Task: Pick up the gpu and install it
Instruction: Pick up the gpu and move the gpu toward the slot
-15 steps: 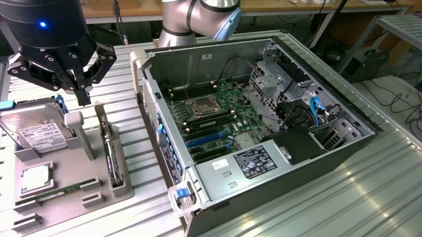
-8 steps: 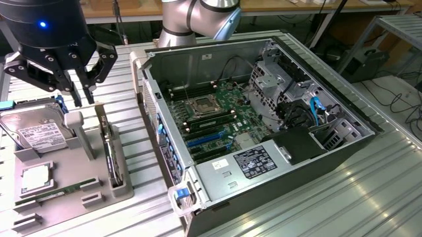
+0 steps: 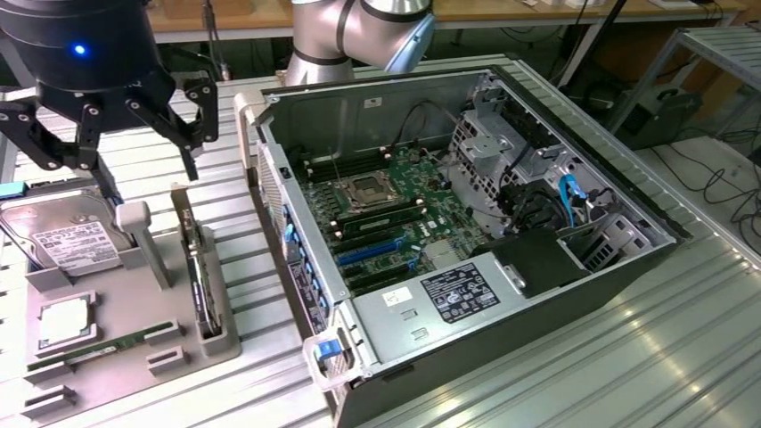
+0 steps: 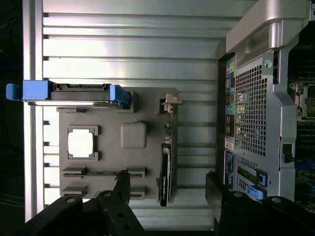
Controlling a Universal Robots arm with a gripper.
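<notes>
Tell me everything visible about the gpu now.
The gpu is a thin dark card standing on its long edge in a slot of the grey holder, beside the open computer case. A silver bracket caps one end. Only the holder touches it; the open claw hangs above, apart.

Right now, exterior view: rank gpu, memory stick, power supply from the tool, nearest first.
1. Dark gpu card, upright in the grey holder, below the tool.
2. Slim green memory stick, along the holder's edge.
3. Silver labelled power supply, in the case.

Harsh white glare across slatted table (image 4: 128, 64)
</notes>
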